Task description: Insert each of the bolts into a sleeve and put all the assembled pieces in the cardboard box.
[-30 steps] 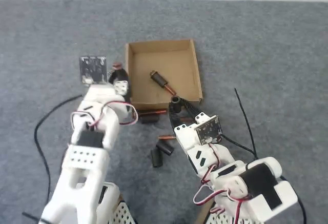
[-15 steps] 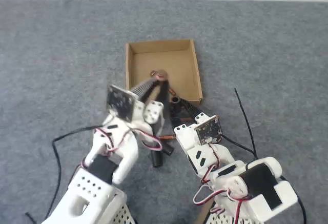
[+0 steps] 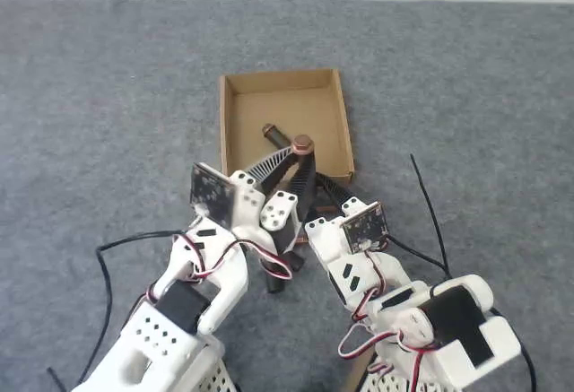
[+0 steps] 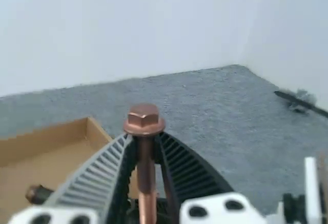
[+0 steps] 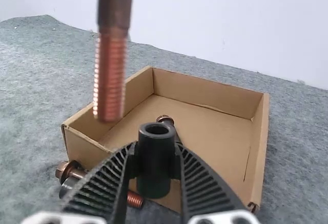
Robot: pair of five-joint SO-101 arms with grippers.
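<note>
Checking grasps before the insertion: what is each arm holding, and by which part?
Left gripper: its jaws clamp a copper bolt on the shank under the hex head. Right gripper: a black sleeve, held by its sides, bore up.

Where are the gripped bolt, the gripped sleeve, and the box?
bolt (image 4: 144, 122), left wrist view, hex head.
sleeve (image 5: 155, 160), right wrist view, middle of its black body.
box (image 3: 296, 105), high view, bare floor.

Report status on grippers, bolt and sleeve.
Left gripper shut on bolt, head up. Right gripper shut on sleeve, mouth up. Bolt tip above the mouth, off to one side, not in. Nothing between them.
</note>
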